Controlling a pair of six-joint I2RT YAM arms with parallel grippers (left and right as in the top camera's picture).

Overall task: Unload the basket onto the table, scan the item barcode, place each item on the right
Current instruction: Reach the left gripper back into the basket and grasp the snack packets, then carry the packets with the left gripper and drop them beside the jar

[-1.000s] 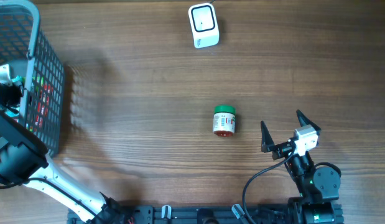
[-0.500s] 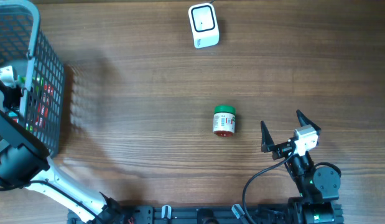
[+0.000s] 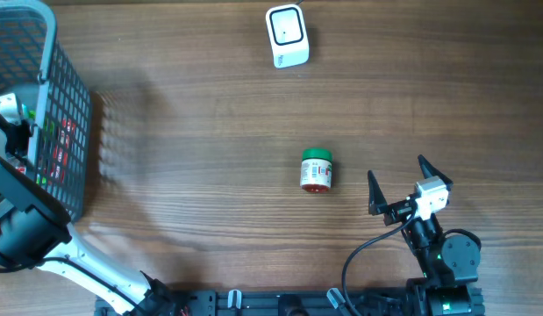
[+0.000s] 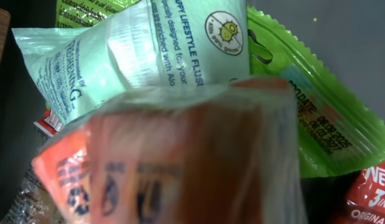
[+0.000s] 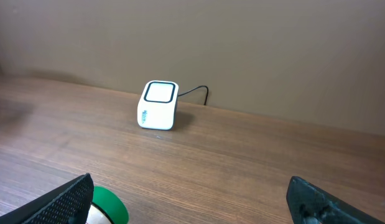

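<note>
- From above, the brown table [image 3: 210,132] has a small jar [image 3: 316,170] near its middle. The jar lies on its side, and its green lid points toward the scanner [image 3: 287,36].
- The scanner is a white box at the far edge of the table, well apart from the jar.
- A gray basket [image 3: 74,105] stands at the left edge. The left claw [image 3: 17,132] reaches down into it. From here I cannot tell if this claw is open or closed.
- The right claw [image 3: 396,167] is near the jar, on the jar's right side, but does not touch it. Its two fingers are spread wide, and it holds nothing.
- The left wrist camera looks into the basket. A blurry orange packet [image 4: 180,155] is very close and fills most of the view.
- Behind it lies a pale green packet [image 4: 161,43] with writing on it. A bright green packet [image 4: 304,106] lies beside that, and a bit of a red packet [image 4: 372,193] shows in the bottom right corner.
- The claw's fingers do not show here, so I cannot tell if it has hold of the orange packet.
- The right wrist camera shows two black fingers [image 5: 64,198] in the bottom corners, far apart, with nothing between them.
- The green lid of the jar peeks in at the bottom left, just beside the left finger.
- The scanner sits farther back on the table, with a thin black cable [image 5: 195,92] behind it.
</note>
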